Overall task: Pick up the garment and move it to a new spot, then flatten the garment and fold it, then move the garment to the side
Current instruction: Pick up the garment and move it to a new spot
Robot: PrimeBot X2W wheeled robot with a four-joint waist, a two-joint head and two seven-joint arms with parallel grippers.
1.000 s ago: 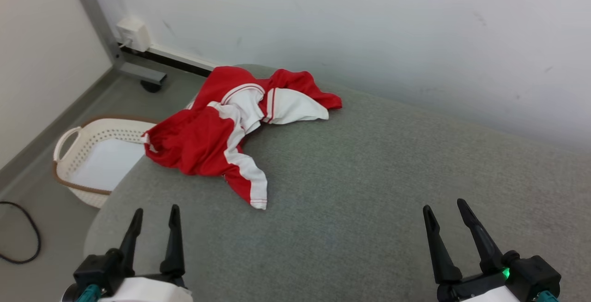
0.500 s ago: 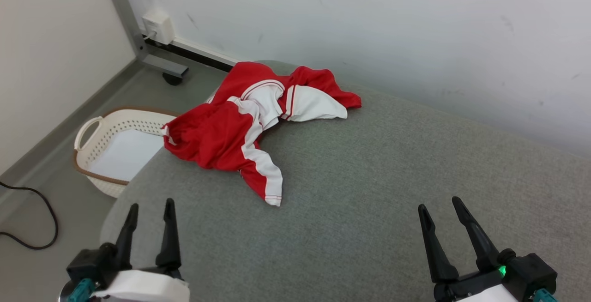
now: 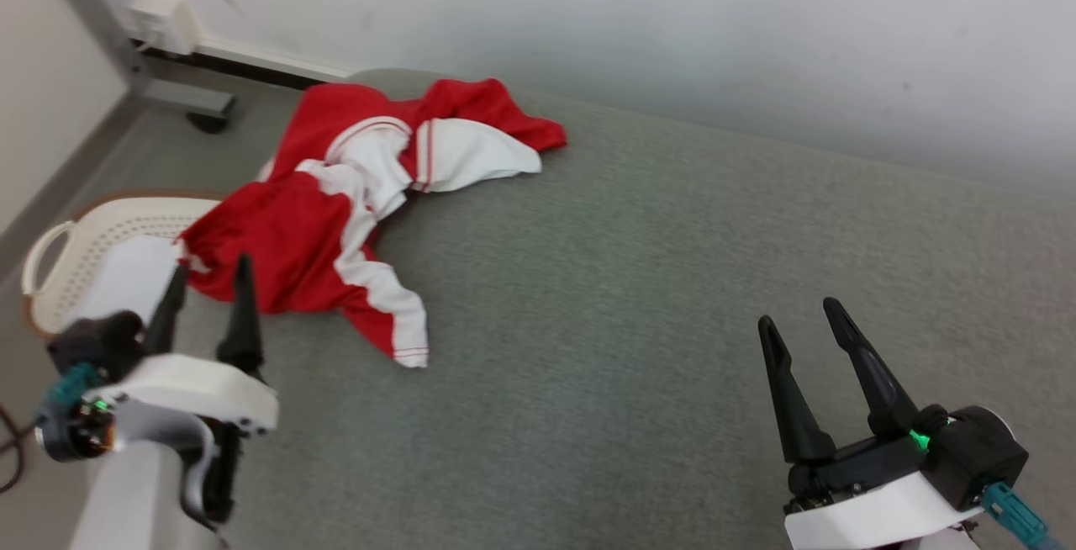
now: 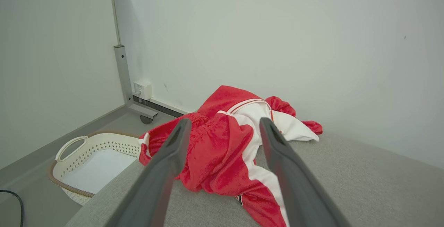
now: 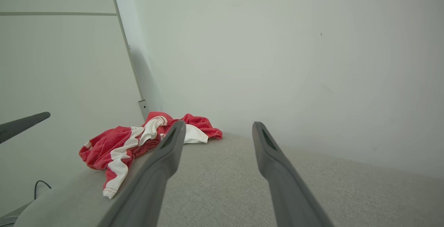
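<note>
Garment (image 3: 311, 230): red-and-white, crumpled on the grey upholstered surface (image 3: 630, 281), just ahead of the left hand (image 3: 210, 268), with its near edge at the fingertips. The head camera has shifted, so ignore scene drift. The real change is that the left hand has advanced from well short of the cloth. Both hands are wide and hold nothing. The right hand (image 3: 797, 312) has the garment far off to its left. Basket (image 3: 59, 256) sits beside the left hand. Likely a pickup approach, no grasp yet.

Bare indoor room: white walls (image 3: 672, 20), laundry basket (image 3: 80, 247), padded surface (image 3: 630, 281).
</note>
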